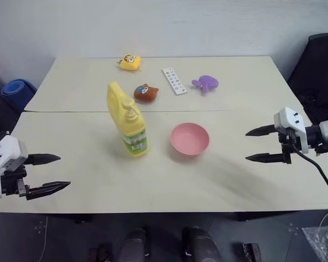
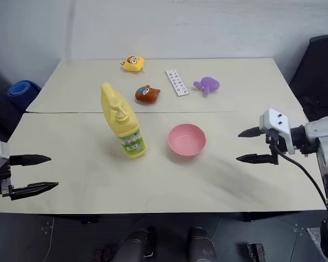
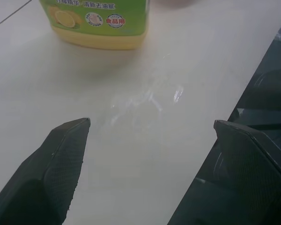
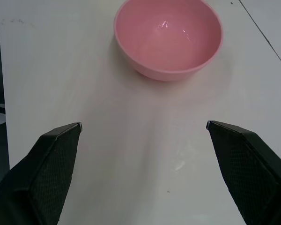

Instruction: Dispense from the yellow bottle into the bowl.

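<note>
yellow bottle [image 1: 128, 125] and bowl [image 1: 189, 138] between wide-open left gripper [image 1: 50, 174] and right gripper [image 1: 255, 144], well apart

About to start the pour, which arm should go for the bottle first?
Probably left. The left gripper is open on the bottle's side, facing its base. The right gripper, also open, faces the bowl.

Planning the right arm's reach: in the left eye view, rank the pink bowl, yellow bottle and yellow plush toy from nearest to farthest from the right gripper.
1. Pink bowl, just inward of the right gripper.
2. Yellow bottle, beyond the bowl.
3. Yellow plush toy, at the far edge.
</note>
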You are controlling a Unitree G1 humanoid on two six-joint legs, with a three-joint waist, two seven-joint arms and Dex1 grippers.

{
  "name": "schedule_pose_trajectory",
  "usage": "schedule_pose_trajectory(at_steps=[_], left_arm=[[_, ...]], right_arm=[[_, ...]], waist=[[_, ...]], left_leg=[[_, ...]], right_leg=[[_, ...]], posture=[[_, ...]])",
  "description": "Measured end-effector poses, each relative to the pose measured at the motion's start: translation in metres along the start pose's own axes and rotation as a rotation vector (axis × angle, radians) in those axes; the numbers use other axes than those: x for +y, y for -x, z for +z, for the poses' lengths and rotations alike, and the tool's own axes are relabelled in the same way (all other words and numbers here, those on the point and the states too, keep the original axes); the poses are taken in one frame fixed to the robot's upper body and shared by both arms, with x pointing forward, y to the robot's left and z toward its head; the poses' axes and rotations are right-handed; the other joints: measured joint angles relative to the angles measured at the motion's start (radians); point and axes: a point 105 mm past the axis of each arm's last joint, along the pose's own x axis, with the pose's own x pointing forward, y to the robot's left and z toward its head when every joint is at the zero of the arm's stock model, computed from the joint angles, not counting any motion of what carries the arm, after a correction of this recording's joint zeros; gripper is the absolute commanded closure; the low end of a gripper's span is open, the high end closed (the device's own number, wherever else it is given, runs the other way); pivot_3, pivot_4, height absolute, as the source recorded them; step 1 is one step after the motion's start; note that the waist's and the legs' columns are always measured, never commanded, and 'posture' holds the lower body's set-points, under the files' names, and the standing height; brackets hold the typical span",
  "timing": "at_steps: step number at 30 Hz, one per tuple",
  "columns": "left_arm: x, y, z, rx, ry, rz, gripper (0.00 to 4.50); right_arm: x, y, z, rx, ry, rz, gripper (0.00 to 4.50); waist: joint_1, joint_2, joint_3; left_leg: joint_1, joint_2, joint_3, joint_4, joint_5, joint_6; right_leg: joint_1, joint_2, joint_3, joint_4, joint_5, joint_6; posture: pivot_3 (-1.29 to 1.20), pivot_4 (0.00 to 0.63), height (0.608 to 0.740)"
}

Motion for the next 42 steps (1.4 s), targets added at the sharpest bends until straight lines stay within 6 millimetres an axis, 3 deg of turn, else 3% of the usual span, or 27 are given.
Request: schedule_pose_trajectory(at_steps=[11,16,23,29,32,37,42], left_arm=[[0.000,-0.006,-0.001,-0.035,0.020,0.028,0.00],[-0.008,-0.013,0.014,-0.086,0.037,-0.022,0.00],[-0.047,-0.028,0.086,-0.210,-0.092,-0.270,0.00],[-0.072,-0.040,0.096,-0.163,-0.154,-0.440,0.00],[-0.074,-0.043,0.100,-0.156,-0.179,-0.472,0.00],[-0.074,-0.048,0.106,-0.167,-0.214,-0.494,0.00],[-0.070,-0.049,0.106,-0.168,-0.215,-0.482,0.00]], right_arm=[[0.004,-0.005,-0.001,0.002,-0.012,0.006,0.04],[0.008,-0.016,0.009,-0.036,-0.032,0.011,0.04],[0.028,-0.061,0.049,-0.096,0.078,0.081,0.04],[0.041,-0.107,0.057,-0.080,0.107,0.112,0.04],[0.040,-0.122,0.059,-0.073,0.133,0.098,0.64],[0.028,-0.143,0.046,-0.022,0.125,0.046,2.26],[0.028,-0.155,0.037,0.003,0.128,0.042,2.26]], waist=[[0.001,0.000,0.000],[0.001,0.000,0.000],[0.002,-0.001,-0.001],[0.002,-0.001,-0.001],[0.002,-0.003,-0.002],[0.002,-0.004,-0.002],[0.000,-0.004,-0.002]], left_leg=[[0.000,0.006,0.008,0.008,-0.008,-0.002],[0.000,0.007,0.009,0.008,-0.009,-0.002],[0.000,0.007,0.009,0.009,-0.008,-0.002],[0.000,0.007,0.011,0.010,-0.006,0.001],[0.001,0.008,0.012,0.010,-0.006,0.001],[0.000,0.010,0.012,0.011,-0.006,0.001],[0.001,0.010,0.014,0.011,-0.006,0.001]], right_leg=[[-0.001,0.001,0.004,0.000,0.003,-0.001],[-0.002,0.001,0.005,0.000,0.003,-0.002],[-0.002,0.002,0.008,0.000,0.004,-0.002],[-0.003,0.007,0.009,0.001,0.004,-0.002],[-0.003,0.013,0.012,0.001,0.004,-0.002],[-0.003,0.015,0.014,0.000,0.005,-0.003],[-0.003,0.015,0.015,0.000,0.005,-0.003]], posture=[[0.00,0.150,0.740],[0.00,0.150,0.740],[0.00,0.150,0.740],[0.00,0.150,0.740],[0.00,0.150,0.740],[0.00,0.150,0.740],[0.00,0.150,0.740]])
